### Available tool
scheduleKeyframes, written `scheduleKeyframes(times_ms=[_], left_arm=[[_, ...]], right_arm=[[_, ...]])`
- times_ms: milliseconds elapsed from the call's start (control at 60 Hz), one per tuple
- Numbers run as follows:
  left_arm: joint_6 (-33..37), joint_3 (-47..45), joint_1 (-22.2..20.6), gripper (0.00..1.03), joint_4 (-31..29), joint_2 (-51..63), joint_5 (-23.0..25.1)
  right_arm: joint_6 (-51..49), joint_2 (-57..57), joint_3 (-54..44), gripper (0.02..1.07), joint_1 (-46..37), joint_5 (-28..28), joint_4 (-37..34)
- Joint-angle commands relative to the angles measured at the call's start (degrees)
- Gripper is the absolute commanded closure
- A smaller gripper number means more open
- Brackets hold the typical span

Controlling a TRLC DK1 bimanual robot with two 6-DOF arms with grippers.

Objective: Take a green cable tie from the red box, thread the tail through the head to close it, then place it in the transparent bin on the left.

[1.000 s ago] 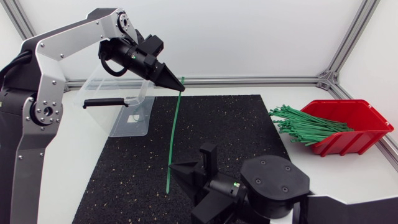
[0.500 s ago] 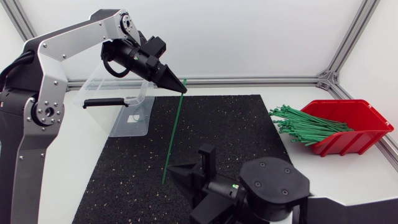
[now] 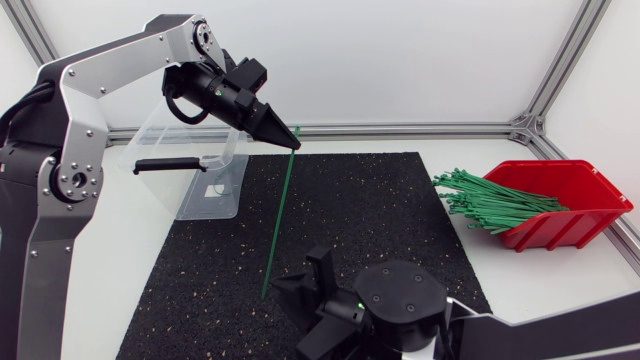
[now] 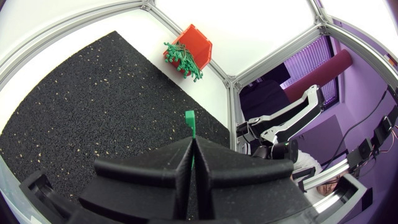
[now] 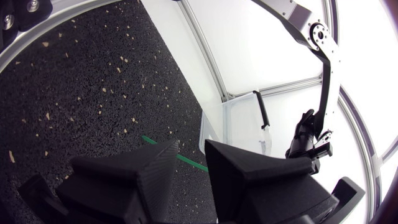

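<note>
My left gripper [image 3: 287,136] is raised over the mat's far side, beside the transparent bin [image 3: 190,165], and is shut on a green cable tie [image 3: 279,215] near its head. The tie hangs almost straight down, its tail ending just above the mat. In the left wrist view the tie's head [image 4: 189,120] sticks out past the closed fingertips of that gripper [image 4: 189,144]. My right gripper [image 3: 303,278] stands open low at the mat's near edge, just right of the tail. In the right wrist view the tie [image 5: 158,147] crosses behind the gap of the right gripper [image 5: 194,152], touched by neither finger.
The red box [image 3: 585,205] sits at the right with several green ties [image 3: 490,200] spilling over its left rim; the box [image 4: 198,42] also shows far off in the left wrist view. A black mat [image 3: 380,205] covers the table's middle. The bin [image 5: 249,121] has a black handle.
My right gripper has spread its fingers wider and sunk lower. The tie's tail has swung slightly left. The left gripper kept its height, still shut on the tie.
</note>
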Motion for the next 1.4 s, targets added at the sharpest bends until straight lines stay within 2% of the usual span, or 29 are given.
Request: scheduleKeyframes(times_ms=[0, 117, 583, 1383], left_arm=[[0.55, -0.91, -0.61, 1.00, -1.19, -2.48, 0.27], [0.38, -0.91, -0.61, 1.00, -1.19, -2.83, 0.27], [-2.61, -2.85, 0.00, 1.00, -1.37, -5.38, 0.19], [-4.81, -1.62, -0.88, 1.00, -1.10, -3.54, 0.19]], right_arm=[[-1.32, 3.33, 1.25, 0.62, -0.54, -0.59, 2.82], [-4.22, 7.28, 2.56, 0.60, -1.33, -0.59, 4.84], [-10.98, 16.25, 8.28, 0.60, -7.40, -3.58, 5.54], [-11.60, 19.32, 12.94, 0.61, -6.52, -3.75, 6.07]])
